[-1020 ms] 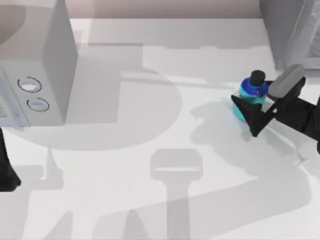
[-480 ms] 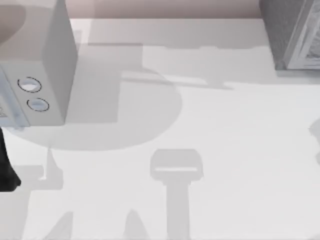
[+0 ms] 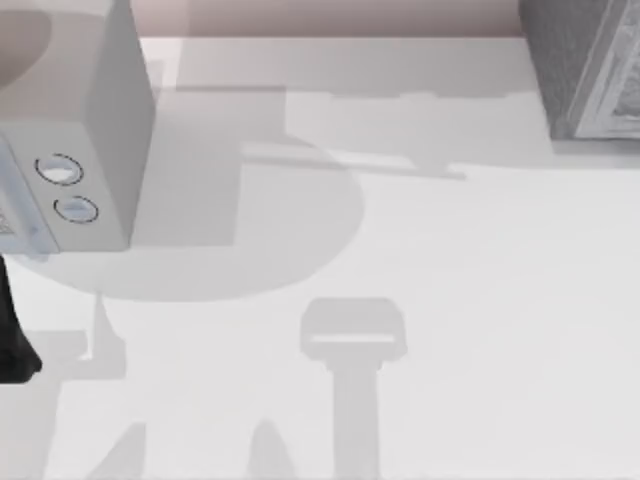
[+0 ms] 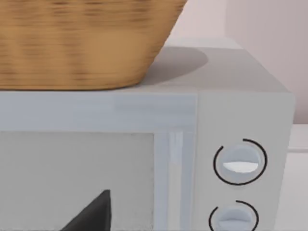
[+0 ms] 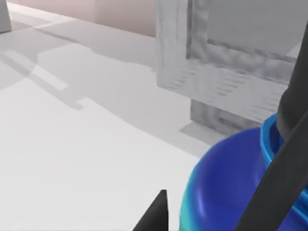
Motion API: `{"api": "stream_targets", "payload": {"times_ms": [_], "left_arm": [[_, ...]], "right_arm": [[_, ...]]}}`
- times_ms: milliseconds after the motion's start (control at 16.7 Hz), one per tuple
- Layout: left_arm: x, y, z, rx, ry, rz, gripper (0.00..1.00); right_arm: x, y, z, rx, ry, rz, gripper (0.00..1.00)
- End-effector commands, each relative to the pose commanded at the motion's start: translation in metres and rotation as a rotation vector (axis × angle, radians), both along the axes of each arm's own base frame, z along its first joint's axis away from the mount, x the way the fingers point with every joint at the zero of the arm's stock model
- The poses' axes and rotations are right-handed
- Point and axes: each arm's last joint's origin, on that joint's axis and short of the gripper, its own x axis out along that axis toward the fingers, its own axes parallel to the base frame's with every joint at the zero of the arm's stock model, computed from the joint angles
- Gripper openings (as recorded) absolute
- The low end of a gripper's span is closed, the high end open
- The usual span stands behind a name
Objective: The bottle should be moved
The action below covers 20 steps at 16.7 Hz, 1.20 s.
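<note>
The bottle [image 5: 226,192] is seen close up in the right wrist view, cut off by the frame's edge, with the right gripper [image 5: 216,211] closed on it: dark fingers [image 5: 279,178] lie across its blue shoulder. A grey shelf unit [image 5: 231,62] stands behind it. The microwave [image 4: 192,144], bearing a wicker basket [image 4: 82,43] whose contents are hidden, is faced by the left gripper [image 4: 94,214]; its jaw state cannot be told.

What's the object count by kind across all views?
Microwave: 1
Wicker basket: 1
Bottle: 1
Grey shelf unit: 1
Total: 4
</note>
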Motion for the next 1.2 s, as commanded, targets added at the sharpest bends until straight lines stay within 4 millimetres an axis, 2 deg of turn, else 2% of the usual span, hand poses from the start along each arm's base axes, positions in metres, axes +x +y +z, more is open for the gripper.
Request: {"api": "stream_targets", "payload": {"times_ms": [180, 660, 960, 1200], "left_arm": [[0.000, 0.000, 0.000, 0.000, 0.000, 0.000, 1.00], [0.000, 0.000, 0.000, 0.000, 0.000, 0.000, 1.00], [0.000, 0.000, 0.000, 0.000, 0.000, 0.000, 1.00], [0.000, 0.000, 0.000, 0.000, 0.000, 0.000, 1.00]], "right_arm": [[0.007, 0.005, -0.007, 0.008, 0.019, 0.001, 0.00], [0.036, 0.033, -0.030, -0.011, -0.016, -0.002, 0.00], [0.038, 0.037, -0.034, -0.004, -0.006, -0.002, 0.00], [0.038, 0.037, -0.034, -0.004, -0.006, -0.002, 0.30]]}}
